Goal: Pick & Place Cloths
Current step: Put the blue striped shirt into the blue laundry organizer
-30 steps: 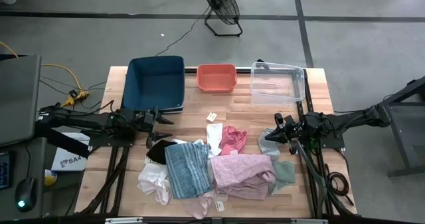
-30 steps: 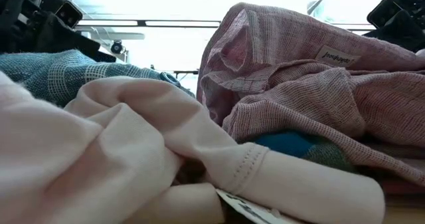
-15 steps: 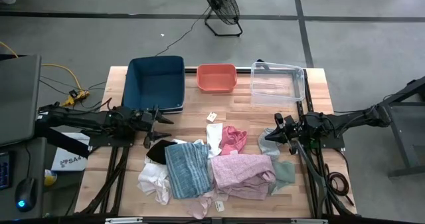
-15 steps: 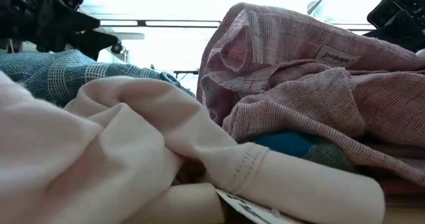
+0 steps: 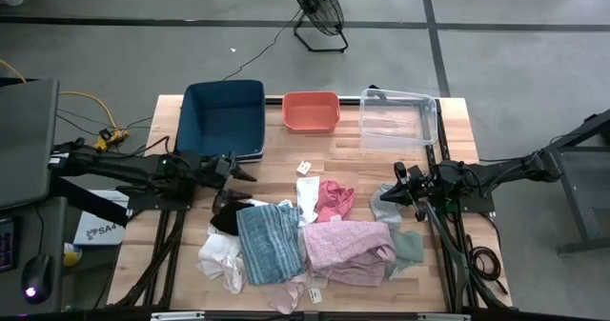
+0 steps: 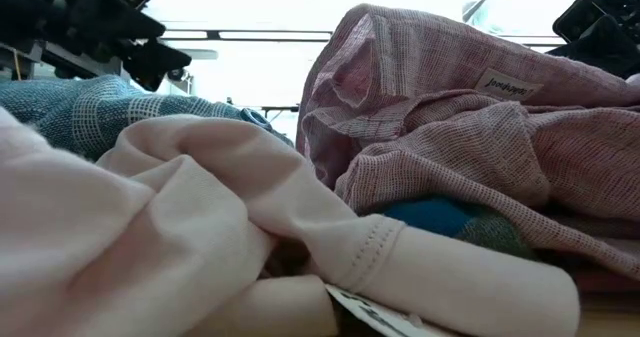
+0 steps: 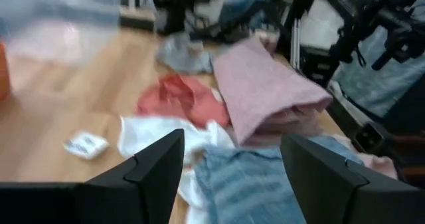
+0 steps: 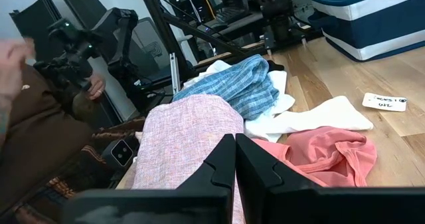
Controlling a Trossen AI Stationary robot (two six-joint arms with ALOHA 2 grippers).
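The cloths lie in a loose heap on the table's near half: a teal striped piece, a pink woven one, a coral one, a white one, a black one, a grey one and a sage one. My left gripper hovers open above the table left of the heap, nothing between its fingers. My right gripper waits shut at the heap's right, just above the grey cloth.
A blue bin, an orange bin and a clear bin stand along the far edge. A small paper tag lies on bare wood between bins and heap. A person sits beyond the table's near edge.
My left gripper has risen and reached a little toward the table's right edge, staying open and holding nothing. The cloths have not moved.
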